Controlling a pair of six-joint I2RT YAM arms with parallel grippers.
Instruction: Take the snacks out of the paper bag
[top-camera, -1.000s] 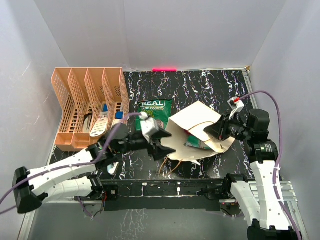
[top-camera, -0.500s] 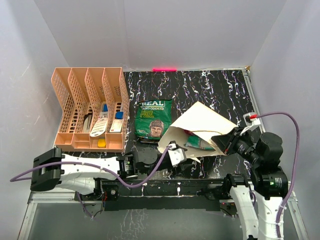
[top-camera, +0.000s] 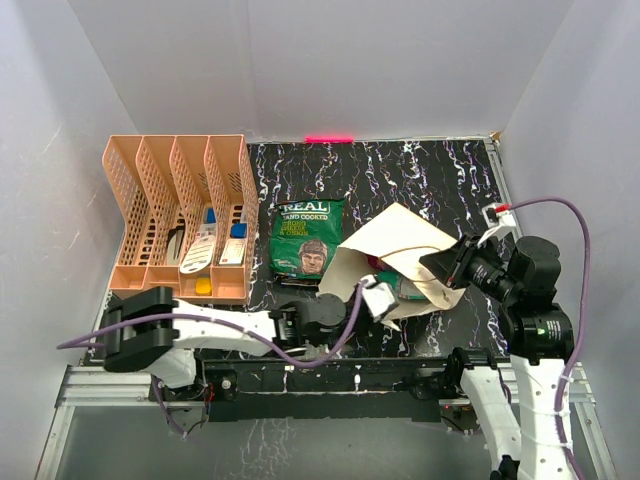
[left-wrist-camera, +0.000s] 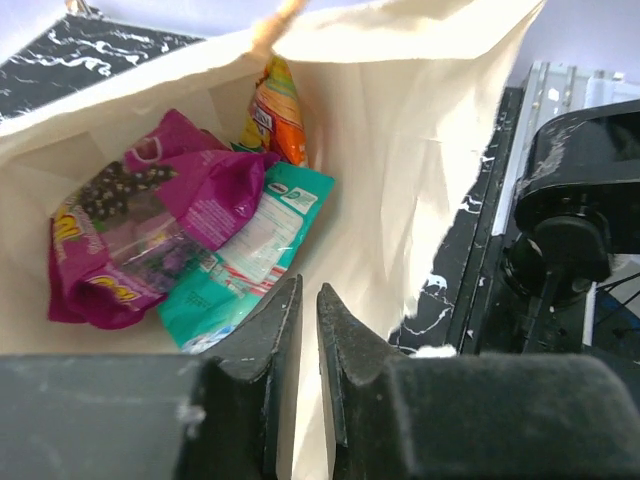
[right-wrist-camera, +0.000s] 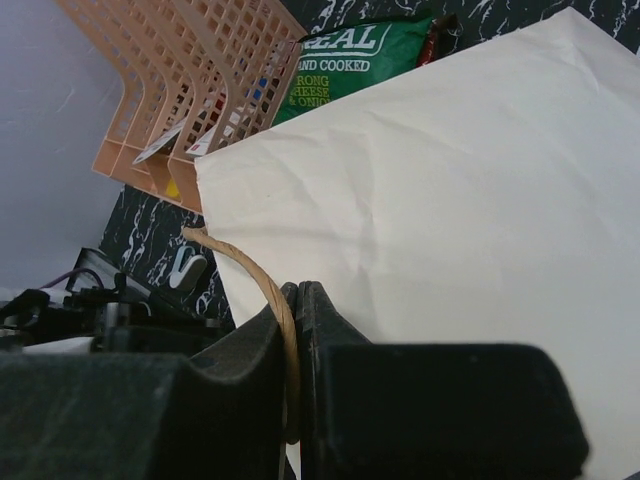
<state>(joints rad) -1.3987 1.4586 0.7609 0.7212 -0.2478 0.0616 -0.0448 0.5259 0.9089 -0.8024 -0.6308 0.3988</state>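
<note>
The cream paper bag (top-camera: 400, 235) lies on its side, mouth toward the left arm. My right gripper (top-camera: 428, 266) (right-wrist-camera: 297, 290) is shut on its brown cord handle (right-wrist-camera: 255, 280) and holds the upper wall (right-wrist-camera: 450, 180) up. My left gripper (top-camera: 385, 297) (left-wrist-camera: 307, 290) sits just inside the mouth. Its jaws stand almost together, with only cream paper showing in the thin slit and no packet between them. Inside lie a purple packet (left-wrist-camera: 170, 215), a light green one (left-wrist-camera: 255, 250) by the left fingertip, and an orange one (left-wrist-camera: 275, 115). The dark green REAL bag (top-camera: 307, 235) (right-wrist-camera: 345, 65) lies on the table left of the paper bag.
A peach lattice file rack (top-camera: 175, 215) (right-wrist-camera: 190, 70) with small stationery pieces stands at the left of the black marbled table (top-camera: 420, 170). The table's near rail (left-wrist-camera: 530, 110) runs close beside the left gripper. Grey walls enclose the table on three sides.
The left arm has swung right along the near edge and pushed its gripper into the bag's mouth, closing its jaws from wide open. The right gripper has shifted with the handle and re-lifted the upper wall.
</note>
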